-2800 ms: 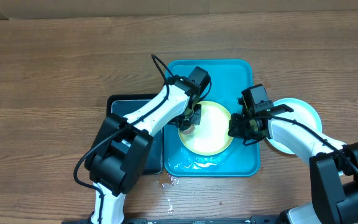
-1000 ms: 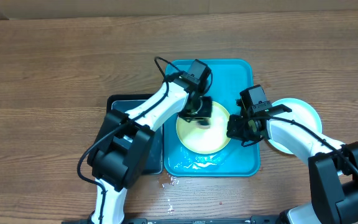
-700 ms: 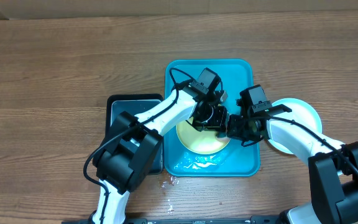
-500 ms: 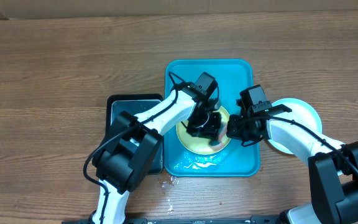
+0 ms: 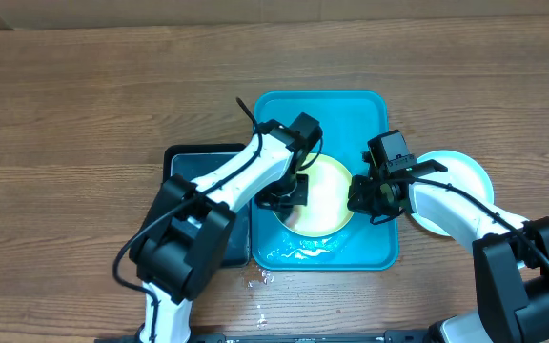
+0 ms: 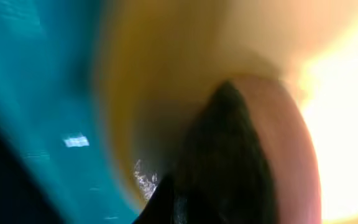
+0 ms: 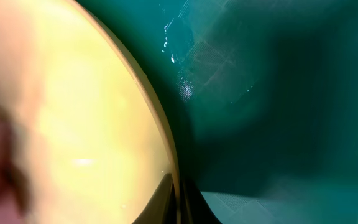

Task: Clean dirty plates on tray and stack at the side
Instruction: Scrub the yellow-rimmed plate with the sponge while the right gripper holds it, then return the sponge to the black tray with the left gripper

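Left gripper (image 5: 284,193) just swung from right beside the right gripper (image 5: 368,197) back to the left edge of the plate (image 5: 324,191), so prob mid-lap on the scrub. Its jaws are clamped on what looks like a pinkish sponge (image 6: 294,143), tho that cam's too blurry to swear. Right jaws haven't budged, pinching the near rim inside the tray (image 5: 332,105). Blue plate (image 5: 465,171) sits behind the right gripper, black tray (image 5: 193,162) behind the left, puddle (image 5: 298,251) below both. Nothing blocking afaict.

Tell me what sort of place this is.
Likely a lab workbench staged for dishwashing, not a kitchen: a plain wooden table, a wet turquoise tray, a yellow-green plate on it.
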